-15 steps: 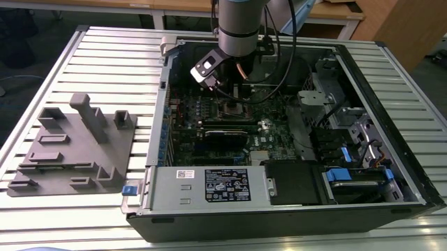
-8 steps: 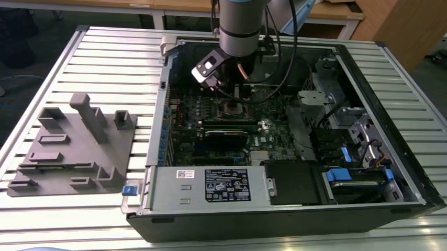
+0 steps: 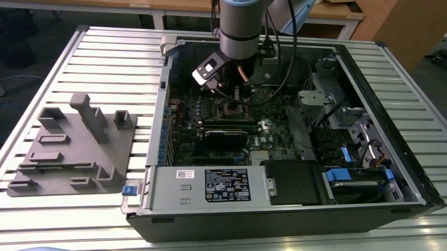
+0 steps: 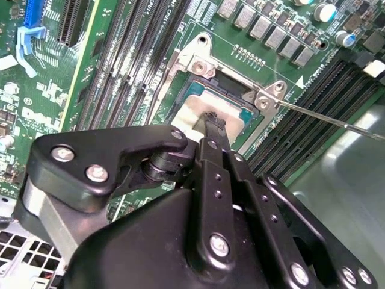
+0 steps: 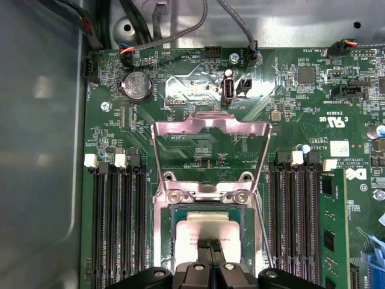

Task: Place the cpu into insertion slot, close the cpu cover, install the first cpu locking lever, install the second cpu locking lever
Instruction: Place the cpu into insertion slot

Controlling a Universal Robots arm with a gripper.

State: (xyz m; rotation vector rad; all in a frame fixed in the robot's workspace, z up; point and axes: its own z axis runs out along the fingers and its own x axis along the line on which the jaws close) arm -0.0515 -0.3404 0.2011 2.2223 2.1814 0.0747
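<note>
1. Closest in the exterior view is the black wall of the open computer case (image 3: 279, 226), with the silver power supply (image 3: 167, 183) just behind it. The case lies on a slatted table (image 3: 104, 57), and a grey moulded fixture (image 3: 70, 146) sits toward the exterior view's left, apart from the case. The arm (image 3: 241, 26) reaches down into the case, and its gripper (image 3: 236, 103) hangs over the middle of the green motherboard (image 3: 209, 125), right at the socket area.

2. In the second wrist view the gripper's (image 4: 213, 120) black linkage is in the foreground. Its fingers are drawn together with no gap between them, and the tip rests on the tan metal top of the cpu (image 4: 192, 114). The cpu lies flat inside the insertion slot (image 4: 201, 63), whose silver rim and screws frame it. A thin metal lever rod (image 4: 325, 117) stretches away from one corner of the rim. Long black memory slots (image 4: 129, 60) run beside the socket.

3. In the first wrist view the gripper (image 5: 210, 244) again shows its fingers pressed together, touching the top of the cpu (image 5: 192, 232). The cpu is seated in the insertion slot (image 5: 161, 241). The cpu cover (image 5: 210, 125) is swung open on its hinge, and its large window shows bare board beneath. Memory slots (image 5: 117, 223) flank the socket on both sides, and a coin cell battery (image 5: 137, 84) sits beyond the cover.
</note>
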